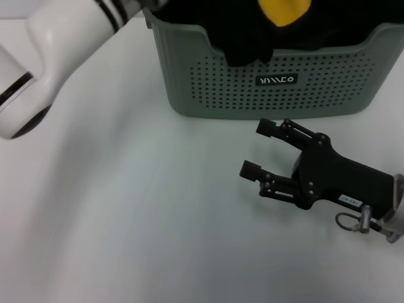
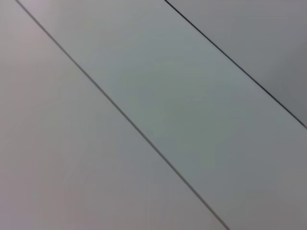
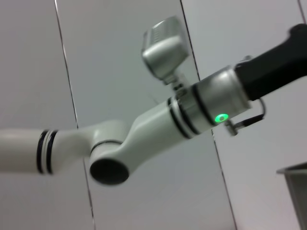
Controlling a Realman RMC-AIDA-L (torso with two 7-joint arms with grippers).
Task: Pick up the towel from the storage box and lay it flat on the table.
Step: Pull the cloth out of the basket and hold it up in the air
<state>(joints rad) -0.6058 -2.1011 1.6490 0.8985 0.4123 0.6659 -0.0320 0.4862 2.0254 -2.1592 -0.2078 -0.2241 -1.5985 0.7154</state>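
The grey-green storage box (image 1: 208,76) stands at the back of the white table (image 1: 126,221). A yellow patch of the towel (image 1: 285,11) shows inside it at the top edge of the head view, among black cloth (image 1: 246,38) that hangs over the scooped rim. My left arm (image 1: 44,57) reaches from the left toward the box; its black gripper body (image 3: 273,62) shows only in the right wrist view, raised. My right gripper (image 1: 255,148) lies open and empty low over the table, just in front of the box.
The left wrist view shows only pale panels with dark seams. A corner of the box (image 3: 295,191) shows in the right wrist view. Bare tabletop lies to the left of and in front of the box.
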